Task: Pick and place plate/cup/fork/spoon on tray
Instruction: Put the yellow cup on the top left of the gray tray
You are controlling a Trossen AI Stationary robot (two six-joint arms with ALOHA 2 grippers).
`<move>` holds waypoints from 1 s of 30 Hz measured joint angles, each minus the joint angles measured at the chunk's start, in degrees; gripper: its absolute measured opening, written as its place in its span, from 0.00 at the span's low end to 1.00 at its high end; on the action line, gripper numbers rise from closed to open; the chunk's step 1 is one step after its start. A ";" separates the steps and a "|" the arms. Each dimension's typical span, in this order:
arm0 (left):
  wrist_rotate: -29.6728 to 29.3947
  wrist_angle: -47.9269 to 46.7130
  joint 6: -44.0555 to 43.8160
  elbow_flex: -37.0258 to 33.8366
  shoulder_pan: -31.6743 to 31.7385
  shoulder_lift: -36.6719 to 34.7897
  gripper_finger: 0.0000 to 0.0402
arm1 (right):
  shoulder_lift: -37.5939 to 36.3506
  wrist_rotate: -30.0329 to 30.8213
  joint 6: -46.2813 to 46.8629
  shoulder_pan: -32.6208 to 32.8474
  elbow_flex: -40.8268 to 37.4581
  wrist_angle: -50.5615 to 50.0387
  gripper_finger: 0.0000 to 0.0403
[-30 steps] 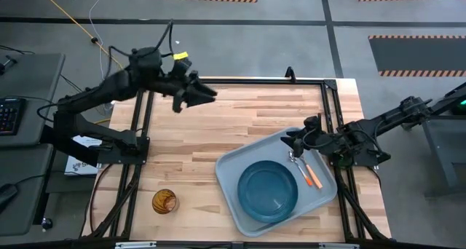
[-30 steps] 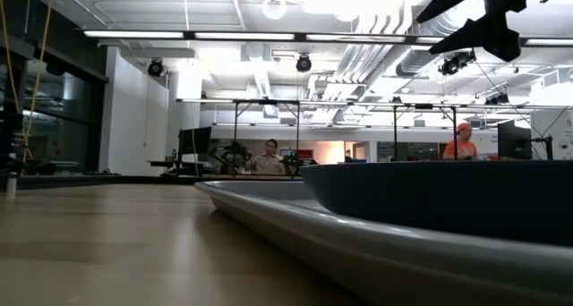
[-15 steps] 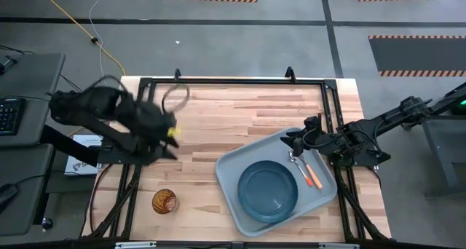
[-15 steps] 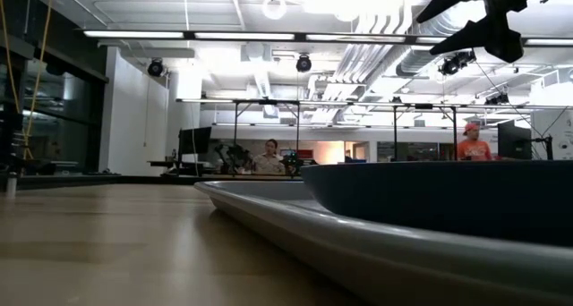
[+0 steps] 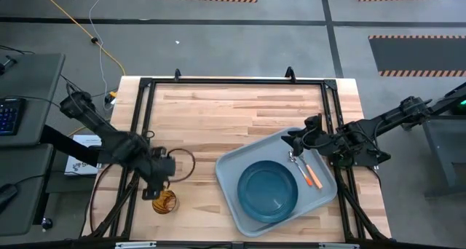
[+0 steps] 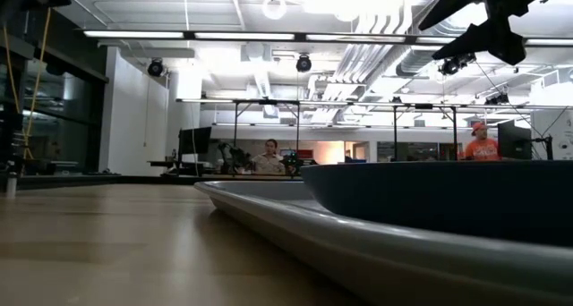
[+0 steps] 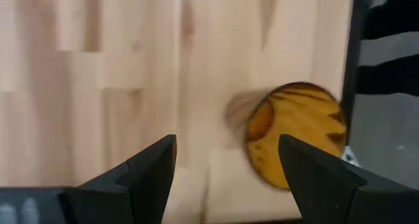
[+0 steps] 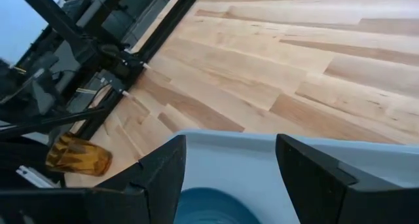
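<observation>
**Left gripper over the cup, everything else already on the tray**

Our left gripper (image 5: 159, 182) is down at the near left corner of the table (image 5: 233, 118), hanging right above the cup (image 5: 164, 202) with its fingers spread wide and nothing between them. In the left wrist view we see the two dark fingers (image 7: 147, 171) apart, and the amber cup (image 7: 296, 144) sits off toward one finger, not centred in the gap. The cup stands on bare wood next to the black table frame, well apart from the tray (image 5: 231, 178).

Our right gripper (image 5: 297, 141) waits over the far edge of the tray, fingers open too, holding nothing; the right wrist view shows them spread above the tray rim (image 8: 262, 152).

On the tray we've got the plate (image 5: 268, 190) in the middle, and just beside it, toward the right, the spoon (image 5: 296, 165) and the fork (image 5: 312, 175) lying side by side.
</observation>
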 joint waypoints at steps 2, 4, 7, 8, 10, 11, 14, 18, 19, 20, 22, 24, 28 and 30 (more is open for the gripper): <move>-0.04 4.26 -1.51 -1.97 -1.74 0.00 0.65 | 0.00 0.35 -0.02 0.00 0.00 -0.77 0.56; -0.11 7.08 -2.48 -2.76 -2.97 0.00 0.64 | 0.00 0.30 0.00 0.00 0.00 -1.44 0.56; -0.22 8.41 -3.96 -4.66 -4.52 -0.09 0.64 | 0.00 0.21 1.41 0.00 0.00 -3.20 0.56; -0.22 8.05 -4.72 -5.47 -4.92 0.13 0.64 | 0.00 0.21 2.06 0.00 0.00 -3.62 0.56; -0.20 7.88 -5.81 -6.71 -5.31 0.88 0.64 | 0.00 0.16 2.97 0.00 0.00 -4.54 0.56; -0.20 8.32 -5.84 -7.18 -5.34 1.14 0.64 | 0.00 0.10 3.28 0.00 0.00 -4.84 0.56; -0.22 11.20 -5.45 -8.10 -5.61 2.06 0.64 | 0.00 0.08 4.16 0.00 0.00 -5.67 0.56; 1.32 14.13 -1.52 -9.07 -5.63 4.01 0.64 | 0.00 -0.33 4.59 0.00 0.00 -5.90 0.56; 1.62 13.53 -0.94 -9.10 -5.63 4.68 0.64 | 0.00 -0.67 4.61 0.00 0.00 -5.90 0.56; 2.14 13.17 -0.37 -9.12 -5.63 5.42 0.64 | 0.00 -0.92 4.62 0.00 0.00 -5.92 0.56; 2.78 13.05 0.91 -9.12 -5.59 6.95 0.64 | 0.00 -1.40 4.59 0.00 0.00 -6.07 0.56; 2.89 12.98 2.01 -9.12 -5.59 8.53 0.64 | 0.01 -1.68 4.59 0.00 0.00 -6.20 0.56; 3.08 13.18 2.30 -9.12 -5.59 11.34 0.59 | 0.00 -1.70 4.54 0.00 0.00 -6.58 0.56; 3.10 13.37 2.28 -9.12 -5.57 12.32 0.53 | 0.00 -1.70 4.52 0.00 0.00 -6.71 0.56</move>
